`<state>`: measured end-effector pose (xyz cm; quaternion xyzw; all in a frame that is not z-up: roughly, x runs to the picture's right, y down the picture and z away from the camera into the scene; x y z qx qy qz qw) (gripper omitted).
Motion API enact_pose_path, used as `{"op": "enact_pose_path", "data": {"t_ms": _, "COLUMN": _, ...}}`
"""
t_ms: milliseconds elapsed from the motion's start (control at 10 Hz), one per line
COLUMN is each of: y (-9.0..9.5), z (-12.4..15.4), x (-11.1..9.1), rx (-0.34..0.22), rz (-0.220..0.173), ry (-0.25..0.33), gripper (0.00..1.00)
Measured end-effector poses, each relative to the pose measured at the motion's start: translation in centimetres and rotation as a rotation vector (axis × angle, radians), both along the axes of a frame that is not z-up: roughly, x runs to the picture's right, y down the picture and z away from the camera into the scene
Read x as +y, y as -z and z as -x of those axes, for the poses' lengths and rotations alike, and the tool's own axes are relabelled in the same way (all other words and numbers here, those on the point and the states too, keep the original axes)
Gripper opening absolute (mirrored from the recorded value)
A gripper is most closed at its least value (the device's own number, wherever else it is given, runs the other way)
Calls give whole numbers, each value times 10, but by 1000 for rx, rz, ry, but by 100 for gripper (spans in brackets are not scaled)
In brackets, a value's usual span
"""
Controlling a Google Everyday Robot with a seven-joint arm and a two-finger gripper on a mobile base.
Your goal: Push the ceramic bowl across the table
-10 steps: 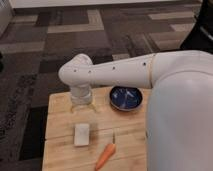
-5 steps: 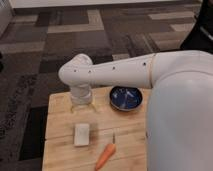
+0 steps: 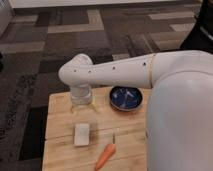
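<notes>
Nothing has moved since half a second ago: arm, bowl and loose items sit where they were. White arm (image 3: 125, 74) reaches in from the right, across the far edge of the table (image 3: 60, 152), and bends down at a rounded joint. The gripper (image 3: 81, 104) hangs below that joint over the far-left part of the tabletop, well above the wood. Mostly hidden by the wrist above it; it is partly open. Ceramic bowl (image 3: 126, 97) rests upright near the far edge, right of the gripper and apart from it, partly tucked under the forearm. Pale rectangular block (image 3: 82, 134) lies nearer me, mid-table. Carrot (image 3: 105, 156) lies at the near edge, right of the block, not touching it.
</notes>
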<state>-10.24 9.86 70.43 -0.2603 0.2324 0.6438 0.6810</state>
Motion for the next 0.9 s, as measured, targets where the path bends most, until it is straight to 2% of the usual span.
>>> {"op": "enact_pose_path", "data": {"t_ms": 400, "y": 0, "z": 0, "x": 0, "rx": -4, "rz": 1, "ry": -4, "gripper": 65}}
{"op": "enact_pose_path", "data": {"t_ms": 600, "y": -7, "z": -7, "x": 11, "rx": -47, "rz": 33, "ry": -70, "gripper": 65}}
{"op": "enact_pose_path", "data": {"t_ms": 900, "y": -24, "z": -35, "x": 29, "rx": -55, "rz": 72, "ry": -149, "gripper": 65}}
